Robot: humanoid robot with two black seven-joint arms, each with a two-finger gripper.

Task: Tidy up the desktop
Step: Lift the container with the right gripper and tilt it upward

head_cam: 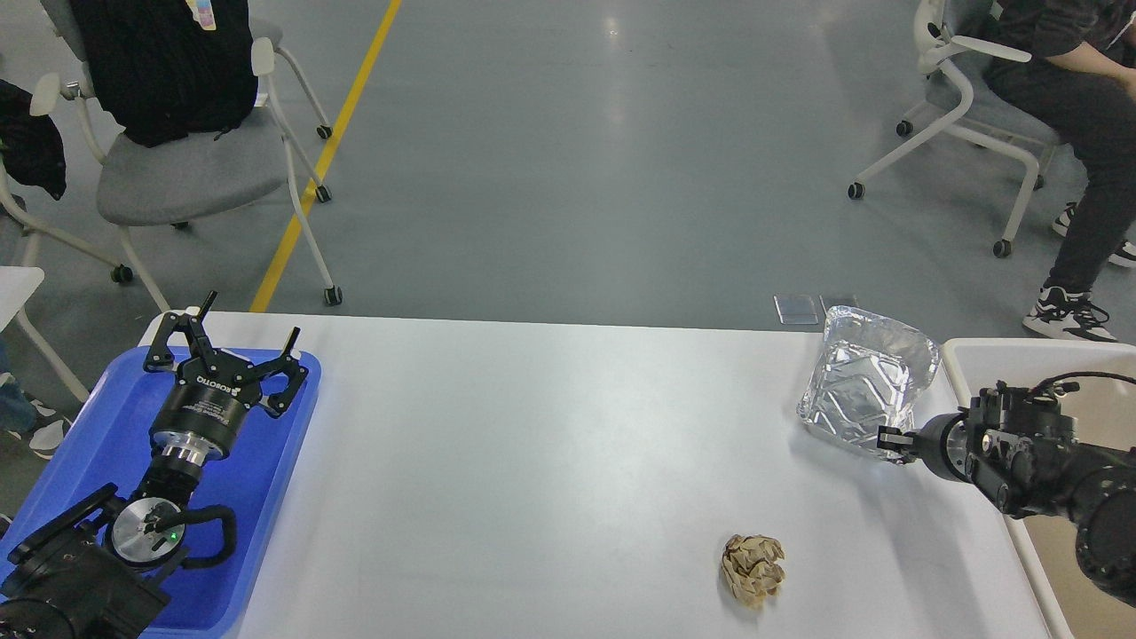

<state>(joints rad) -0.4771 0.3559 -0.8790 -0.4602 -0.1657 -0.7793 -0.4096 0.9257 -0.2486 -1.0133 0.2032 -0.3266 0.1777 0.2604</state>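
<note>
The white desktop [532,461] fills the lower half of the head view. A crumpled brown paper ball [753,568] lies on it at the front right. A silver, crinkled foil container [865,377] stands tilted near the desktop's right edge. My right gripper [892,439] comes in from the right and is shut on the container's lower right rim. My left gripper [251,318] is open and empty, hovering over the far end of the blue tray [89,444] at the left edge.
A beige bin with a white rim [976,351] stands just right of the desktop, under my right arm. Beyond the table are grey chairs [186,169] at the back left and a seated person [1083,106] at the back right.
</note>
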